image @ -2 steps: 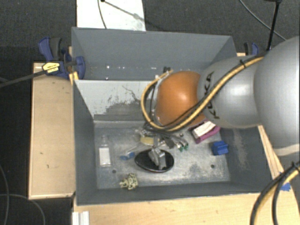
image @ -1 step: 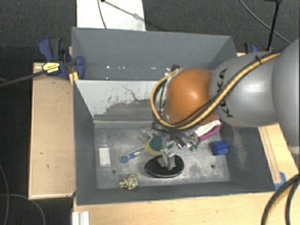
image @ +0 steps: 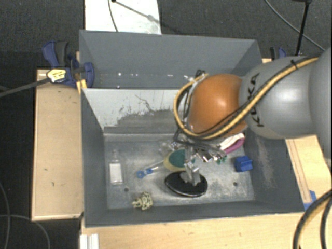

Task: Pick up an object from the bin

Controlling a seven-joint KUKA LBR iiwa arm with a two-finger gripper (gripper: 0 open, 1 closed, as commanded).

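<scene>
Down near the front of the grey bin [image: 129, 61], we see the gripper [image: 192, 174] standing upright over a flat black disc [image: 176, 187], its tip at or just above the disc's top. We cannot tell whether the claw is spread or pressed together, since the wrist's orange cover [image: 212, 104] and its cables crowd the spot. We judge that the straight-down pose suits a thing lying flat, though a thin disc offers little edge to catch. Just behind the tip lies a rounded teal and yellow piece [image: 174, 161] (a likely thing to get nudged). A blue-tipped stick [image: 148, 170] points toward the view's left, and a blue block [image: 242, 164] sits to its right. The floor is scuffed bare metal, hard and smooth, under sloping walls. A small clear bottle [image: 115, 172] and a crumpled yellowish scrap [image: 142, 201] lie well apart, leaving room to lift.
</scene>
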